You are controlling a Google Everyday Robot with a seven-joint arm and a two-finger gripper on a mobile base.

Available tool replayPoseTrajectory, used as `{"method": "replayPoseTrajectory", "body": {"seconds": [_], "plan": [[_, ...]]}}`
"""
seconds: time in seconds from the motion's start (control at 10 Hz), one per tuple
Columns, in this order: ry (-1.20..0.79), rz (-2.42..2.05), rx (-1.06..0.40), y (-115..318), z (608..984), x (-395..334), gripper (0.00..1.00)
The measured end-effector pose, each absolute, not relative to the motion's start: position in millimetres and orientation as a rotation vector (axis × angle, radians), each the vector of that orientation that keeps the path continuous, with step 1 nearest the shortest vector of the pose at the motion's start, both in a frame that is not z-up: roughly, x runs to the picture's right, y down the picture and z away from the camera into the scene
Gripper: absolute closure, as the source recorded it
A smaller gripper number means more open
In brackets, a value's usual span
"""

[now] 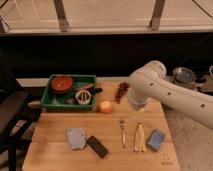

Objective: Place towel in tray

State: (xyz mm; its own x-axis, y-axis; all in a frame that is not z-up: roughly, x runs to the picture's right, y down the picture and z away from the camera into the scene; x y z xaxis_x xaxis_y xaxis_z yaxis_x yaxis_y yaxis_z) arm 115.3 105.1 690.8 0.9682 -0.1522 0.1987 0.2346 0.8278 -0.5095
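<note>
The towel (76, 137), a small pale grey-blue folded cloth, lies flat on the wooden table (50, 150) near its front left. The tray (48, 102), a dark green bin, stands at the table's back left and holds a red bowl (62, 83) and a small white cup (83, 96). My white arm (155, 87) reaches in from the right, above the table's back right part. My gripper is out of view; only the arm's thick links show. Nothing touches the towel.
A black bar (97, 146) lies just right of the towel. Further right are a fork (122, 132), a pale yellow item (140, 137) and a blue sponge block (156, 140). An orange (105, 107) and dark red fruit (121, 91) sit behind them.
</note>
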Motion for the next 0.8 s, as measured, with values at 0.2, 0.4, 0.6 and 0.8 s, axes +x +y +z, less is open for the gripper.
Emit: {"method": "replayPoseTrajectory", "body": {"seconds": [0.2, 0.4, 0.6, 0.8], "plan": [[-0.200, -0.229, -0.569, 106.7, 688.5, 90.4, 0.35], [-0.201, -0.229, -0.572, 107.2, 688.2, 90.1, 0.35], [-0.198, -0.226, -0.571, 107.4, 688.3, 92.5, 0.35], [-0.211, -0.232, -0.575, 107.4, 688.9, 89.9, 0.35]]}}
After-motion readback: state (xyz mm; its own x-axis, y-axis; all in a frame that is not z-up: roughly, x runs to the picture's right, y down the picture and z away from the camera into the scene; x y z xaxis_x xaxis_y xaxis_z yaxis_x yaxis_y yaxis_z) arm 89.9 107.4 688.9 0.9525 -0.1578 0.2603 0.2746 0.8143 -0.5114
